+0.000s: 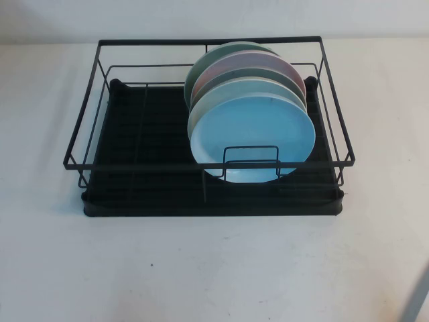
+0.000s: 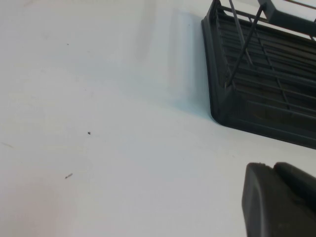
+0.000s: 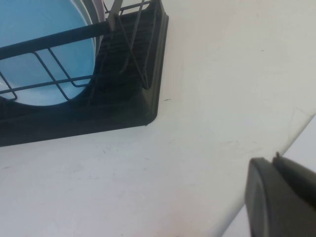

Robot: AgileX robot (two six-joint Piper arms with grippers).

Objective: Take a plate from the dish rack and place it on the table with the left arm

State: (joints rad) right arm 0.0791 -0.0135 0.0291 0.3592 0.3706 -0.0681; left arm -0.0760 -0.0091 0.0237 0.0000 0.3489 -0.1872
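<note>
The sky-blue plate (image 1: 258, 137) stands on edge at the front of a row of plates in the right half of the black dish rack (image 1: 134, 171). It also shows in the right wrist view (image 3: 39, 34) behind the rack's wires (image 3: 54, 42). My left gripper (image 2: 270, 167) is shut and empty. It hovers over the white table (image 2: 98, 123) beside the rack's near left corner (image 2: 222, 108). My right gripper (image 3: 274, 160) is shut and empty, near the rack's near right corner (image 3: 148, 103). Neither gripper shows in the high view.
Behind the blue plate stand a pale mint plate (image 1: 218, 100), a pink plate (image 1: 268, 66) and two green plates (image 1: 200, 72). The rack's left half holds nothing. White table (image 1: 201, 268) lies in front of the rack. The table's edge (image 3: 296, 133) runs close to my right gripper.
</note>
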